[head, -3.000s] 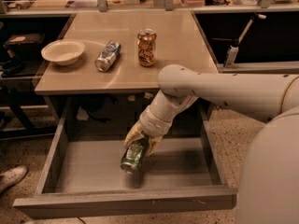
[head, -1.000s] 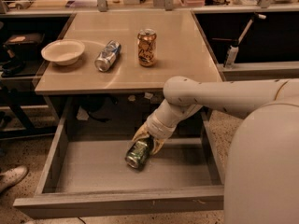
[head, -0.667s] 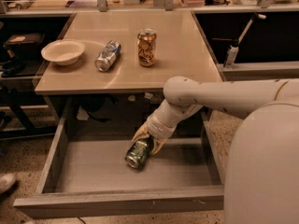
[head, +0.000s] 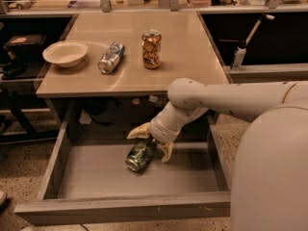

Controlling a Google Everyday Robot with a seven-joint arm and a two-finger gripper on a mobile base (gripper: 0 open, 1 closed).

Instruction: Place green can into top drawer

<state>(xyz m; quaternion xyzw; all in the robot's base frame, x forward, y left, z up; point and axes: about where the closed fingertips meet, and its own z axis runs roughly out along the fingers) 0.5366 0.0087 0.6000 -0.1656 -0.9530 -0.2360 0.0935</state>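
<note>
The green can point(head: 140, 155) lies on its side on the grey floor of the open top drawer point(head: 96, 177), silver top toward the front. My gripper point(head: 153, 142) hangs just above the can's rear end, inside the drawer. Its two pale fingers point(head: 139, 131) are spread apart on either side of the can's end, and the can rests on the drawer floor. My arm reaches in from the right, under the table edge.
On the tabletop point(head: 183, 57) lie a blue-silver can point(head: 110, 58) on its side, an upright orange-gold can point(head: 151, 49) and a pale bowl point(head: 65, 53). The drawer's front panel point(head: 125, 211) and side walls ring the gripper. A spray bottle point(head: 239, 54) stands at the right.
The can came down from mid-air onto the drawer floor. Since a second ago my fingers have spread wider around it; the arm has barely moved.
</note>
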